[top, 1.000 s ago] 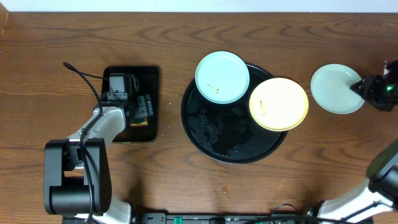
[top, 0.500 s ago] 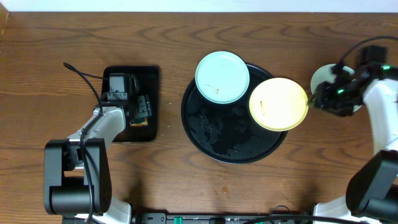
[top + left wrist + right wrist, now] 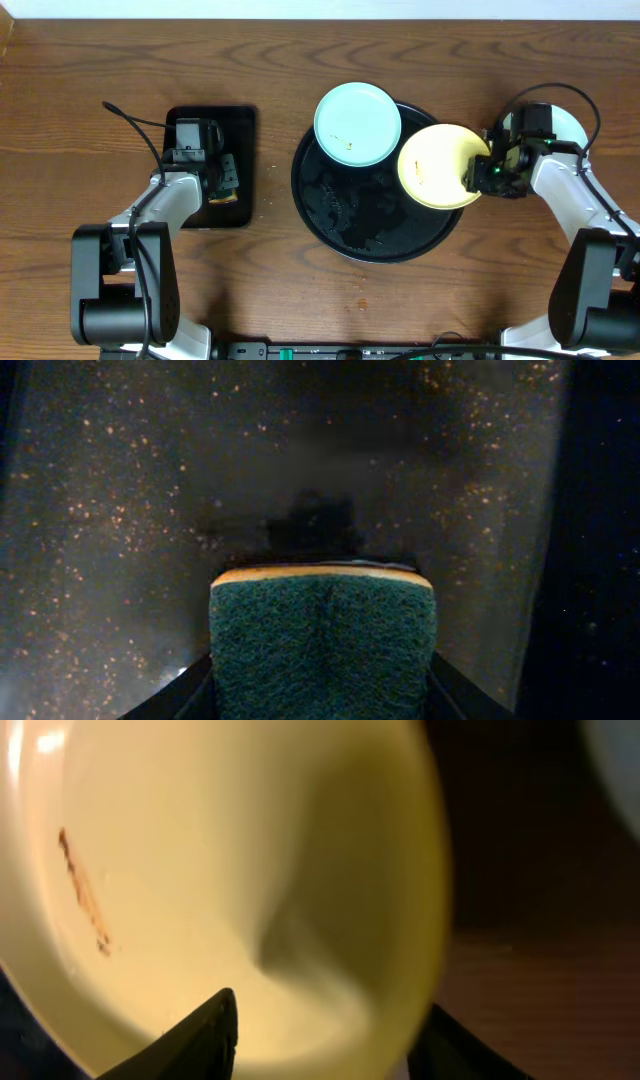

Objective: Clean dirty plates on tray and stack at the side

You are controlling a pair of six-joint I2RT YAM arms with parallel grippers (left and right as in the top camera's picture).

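Observation:
The round black tray [image 3: 350, 220] holds a pale mint-blue plate [image 3: 357, 123] with small brown specks at its back and a pale yellow plate [image 3: 435, 165] at its right rim. My right gripper [image 3: 482, 172] is open and straddles the yellow plate's right edge, one finger inside and one outside. In the right wrist view the yellow plate [image 3: 200, 850] fills the frame and has a brown streak [image 3: 85, 890] on it; the right gripper [image 3: 328, 1005] is around its rim. A second mint plate [image 3: 568, 122] lies on the table, mostly hidden behind my right arm. My left gripper [image 3: 228, 175] is shut on a green sponge [image 3: 322, 645].
A small rectangular black tray [image 3: 245, 150] lies at the left under my left gripper; its speckled wet floor [image 3: 120, 510] shows in the left wrist view. A cable [image 3: 130, 118] loops off the left arm. The tray's middle carries dark residue [image 3: 360, 205].
My right arm has swung left from the mint plate on the table to the yellow plate's right rim, nudging it slightly left. The left arm has not moved.

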